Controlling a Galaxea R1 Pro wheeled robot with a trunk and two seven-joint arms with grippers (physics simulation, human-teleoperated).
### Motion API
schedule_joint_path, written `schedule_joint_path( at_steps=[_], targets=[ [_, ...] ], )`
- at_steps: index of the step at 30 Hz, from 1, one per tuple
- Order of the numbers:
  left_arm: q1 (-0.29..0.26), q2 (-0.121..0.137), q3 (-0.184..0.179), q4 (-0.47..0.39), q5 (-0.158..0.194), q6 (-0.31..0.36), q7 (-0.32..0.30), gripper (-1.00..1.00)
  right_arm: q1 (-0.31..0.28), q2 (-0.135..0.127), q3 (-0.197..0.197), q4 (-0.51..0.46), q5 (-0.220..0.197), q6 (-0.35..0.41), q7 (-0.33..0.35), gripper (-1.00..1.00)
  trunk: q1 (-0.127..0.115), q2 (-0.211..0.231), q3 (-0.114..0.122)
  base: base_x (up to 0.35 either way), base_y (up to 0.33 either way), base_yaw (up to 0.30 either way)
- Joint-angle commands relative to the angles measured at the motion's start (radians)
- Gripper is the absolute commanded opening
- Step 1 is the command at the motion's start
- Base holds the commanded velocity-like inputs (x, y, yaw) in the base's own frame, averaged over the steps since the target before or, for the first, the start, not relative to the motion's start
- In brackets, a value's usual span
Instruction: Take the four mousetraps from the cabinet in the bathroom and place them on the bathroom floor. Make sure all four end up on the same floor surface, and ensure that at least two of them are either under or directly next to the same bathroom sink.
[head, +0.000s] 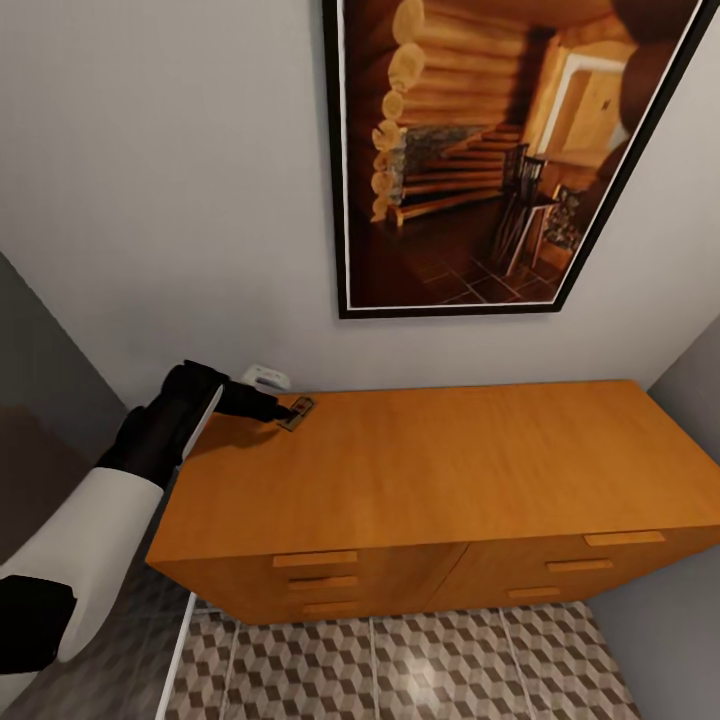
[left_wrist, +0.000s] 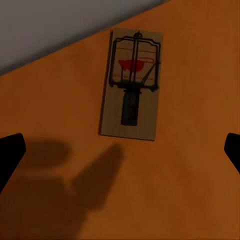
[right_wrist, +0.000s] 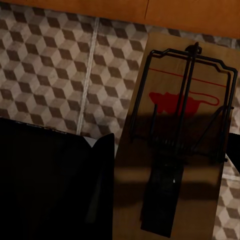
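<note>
The left end effector (head: 283, 411) is hovering with its jaws spread wide over a mousetrap (head: 297, 413) that is lying flat on the cabinet (head: 430, 470) top, near its back left corner beside the wall. The right end effector (right_wrist: 107, 165) is gripping a second mousetrap (right_wrist: 175, 145) above the bathroom floor (right_wrist: 55, 65), close to the cabinet front.
</note>
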Motion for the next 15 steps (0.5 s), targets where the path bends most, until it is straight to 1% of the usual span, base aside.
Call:
schedule_joint_path(
  at_steps=[1, 6, 15],
  targets=[
    [-0.001, 0.001, -0.006, -0.001, -0.011, 0.001, -0.009, 1.0, -0.001, 0.0, 0.004, 0.001, -0.001, -0.003, 0.0, -1.0, 0.001, -0.002, -0.002, 0.0, 0.0, 0.0],
    [-0.001, 0.0, -0.032, -0.001, -0.011, 0.001, -0.009, 1.0, -0.001, 0.0, 0.004, 0.001, -0.001, -0.003, 0.0, -1.0, 0.001, -0.002, -0.006, 0.0, 0.0, 0.0],
    [-0.001, -0.012, -0.044, -0.001, -0.012, 0.001, -0.009, 1.0, -0.001, 0.0, 0.004, 0.001, -0.001, -0.003, -0.001, -1.0, 0.001, -0.002, -0.007, 0.0, 0.0, 0.0]
  ],
)
